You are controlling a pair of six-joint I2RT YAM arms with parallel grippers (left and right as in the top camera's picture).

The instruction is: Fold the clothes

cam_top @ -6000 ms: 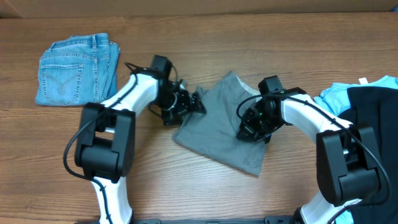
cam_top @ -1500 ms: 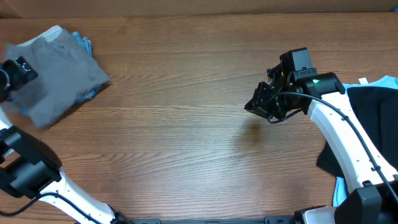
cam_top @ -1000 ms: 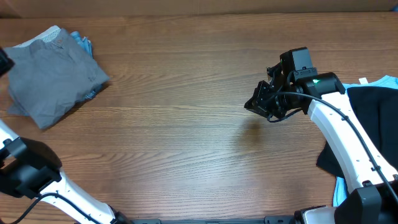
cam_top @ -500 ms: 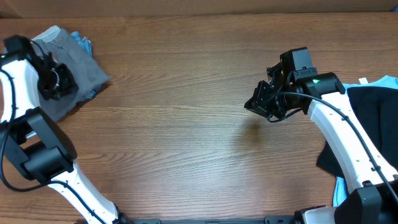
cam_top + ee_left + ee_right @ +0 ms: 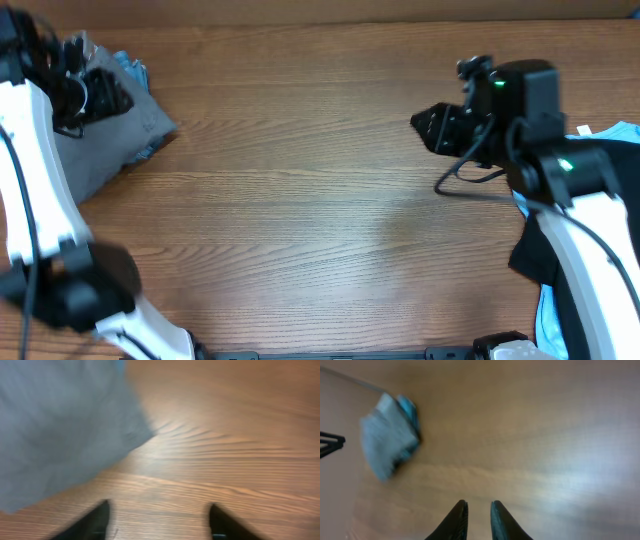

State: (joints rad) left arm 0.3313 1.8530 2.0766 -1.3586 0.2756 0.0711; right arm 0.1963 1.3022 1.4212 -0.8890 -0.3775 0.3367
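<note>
Folded grey cotton shorts, upper left, are being overhung by the wide, empty left gripper; snagging risks unfolding. The right gripper is being held narrowly parted, empty.

Grey shorts, folded into a flat bundle, lie at the far-left corner of the surface. They overlap a blue denim garment, which protrudes at their far edge. At the surface's right edge, a black garment lies crumpled, with a light-blue garment showing at its borders.
</note>
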